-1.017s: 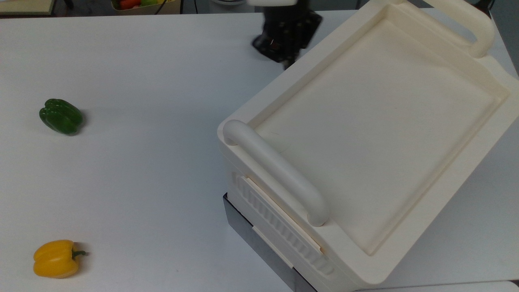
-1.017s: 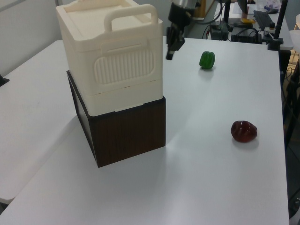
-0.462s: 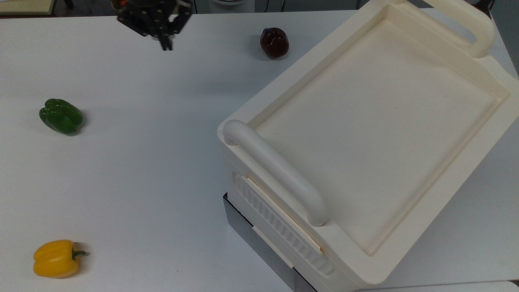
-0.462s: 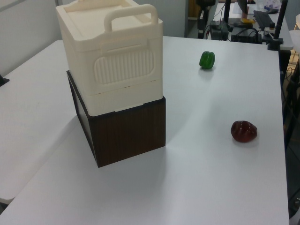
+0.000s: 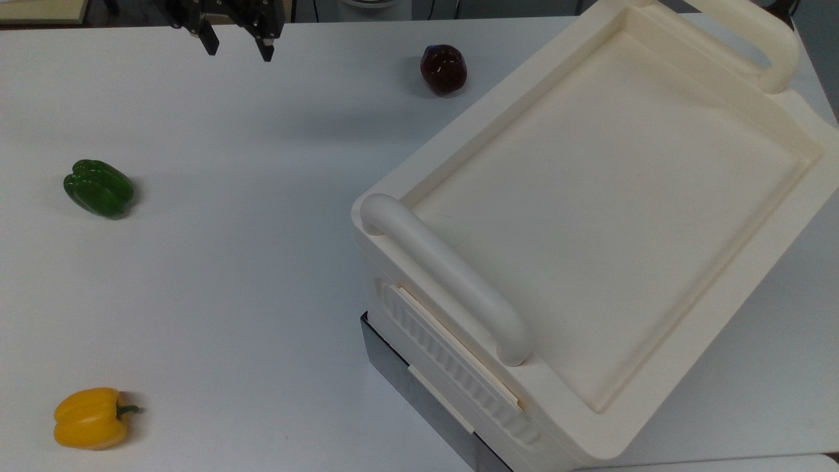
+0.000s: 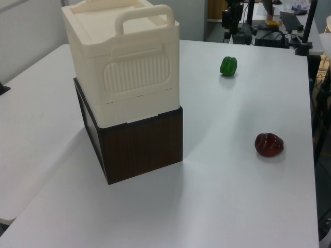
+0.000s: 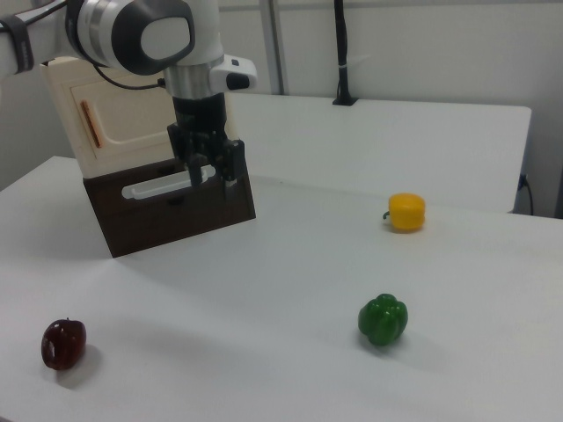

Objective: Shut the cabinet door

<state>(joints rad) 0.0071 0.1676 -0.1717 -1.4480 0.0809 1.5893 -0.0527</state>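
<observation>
Nearest in the right view lie the dark red apple (image 7: 63, 343) and the green pepper (image 7: 383, 319) on the white worktop (image 7: 290, 290); the yellow pepper (image 7: 406, 212) sits further back. Behind them the hand (image 7: 208, 172) hangs with its fingers parted and nothing between them, in front of the dark wooden base (image 7: 167, 211). Farthest stands the cream cabinet (image 7: 114, 110). The cabinet door (image 7: 132, 114), with its copper handle strip (image 7: 88, 123), appears flush with the cabinet face, so the task is judged complete.

Risk: a low or careless return sweep could strike the base or knock the door, or roll a pepper off its spot.

Change: earlier the hand was beside the cabinet's far corner in the top view; it is now at the top view's upper left, well apart from the cabinet, fingers spread.
</observation>
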